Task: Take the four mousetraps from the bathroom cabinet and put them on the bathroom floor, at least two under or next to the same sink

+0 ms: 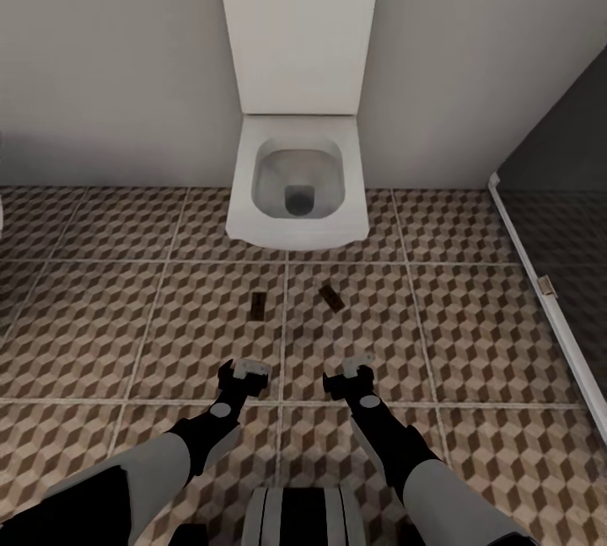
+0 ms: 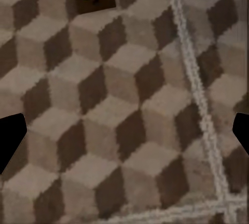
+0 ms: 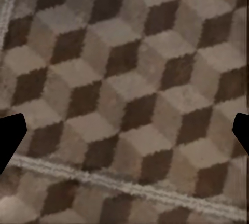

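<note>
Mousetraps [image 1: 257, 305] [image 1: 330, 298] lie on my floor [image 1: 126, 327] before the toilet [image 1: 297, 184]; left hand [image 1: 244, 373] and right hand [image 1: 352, 379] hang released, empty.

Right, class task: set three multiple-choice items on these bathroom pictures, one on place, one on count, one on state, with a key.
1. Where do the mousetraps lie?
A. in the toilet bowl
B. on the tiled floor before the toilet
C. in the shower

2. How many mousetraps show in the head view?
A. two
B. four
C. none

3. The grippers are:
A. both holding traps
B. both open, empty
C. both shut

Key: B, one mousetrap and the other lie on the floor before the toilet; A, two boards; B, left gripper and right gripper spread over bare tile.
</note>
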You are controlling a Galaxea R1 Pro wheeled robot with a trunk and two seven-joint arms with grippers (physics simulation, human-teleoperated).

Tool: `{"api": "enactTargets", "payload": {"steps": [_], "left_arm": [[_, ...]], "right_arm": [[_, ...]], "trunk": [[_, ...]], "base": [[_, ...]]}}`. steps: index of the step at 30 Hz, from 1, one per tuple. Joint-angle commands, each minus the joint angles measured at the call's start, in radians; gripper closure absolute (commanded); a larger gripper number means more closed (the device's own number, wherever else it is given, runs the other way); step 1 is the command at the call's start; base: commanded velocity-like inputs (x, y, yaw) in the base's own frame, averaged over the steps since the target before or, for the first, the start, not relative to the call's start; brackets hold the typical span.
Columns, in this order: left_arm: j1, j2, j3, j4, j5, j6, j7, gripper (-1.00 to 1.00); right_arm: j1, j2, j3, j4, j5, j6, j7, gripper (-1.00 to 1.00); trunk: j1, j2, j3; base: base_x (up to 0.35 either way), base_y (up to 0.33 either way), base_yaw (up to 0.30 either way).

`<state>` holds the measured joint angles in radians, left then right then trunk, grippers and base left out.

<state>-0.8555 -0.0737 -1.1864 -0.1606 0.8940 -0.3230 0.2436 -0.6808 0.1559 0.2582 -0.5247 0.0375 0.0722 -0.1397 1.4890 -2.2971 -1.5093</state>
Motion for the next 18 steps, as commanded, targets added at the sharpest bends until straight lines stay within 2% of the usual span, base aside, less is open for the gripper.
{"api": "enactTargets", "payload": {"steps": [1,18], "left_arm": [[0.000,0.000,-0.009,0.000,0.005,-0.002,0.006,-1.00],[0.000,0.001,-0.009,0.002,0.006,-0.003,0.008,-1.00]], "right_arm": [[0.000,-0.001,0.006,-0.002,0.004,0.007,-0.007,-1.00],[0.000,-0.005,0.006,-0.001,0.004,0.006,-0.007,-1.00]], "trunk": [[-0.004,0.007,0.003],[-0.069,0.126,0.056]], "base": [[0.000,0.000,0.000],[0.000,0.000,0.000]]}}
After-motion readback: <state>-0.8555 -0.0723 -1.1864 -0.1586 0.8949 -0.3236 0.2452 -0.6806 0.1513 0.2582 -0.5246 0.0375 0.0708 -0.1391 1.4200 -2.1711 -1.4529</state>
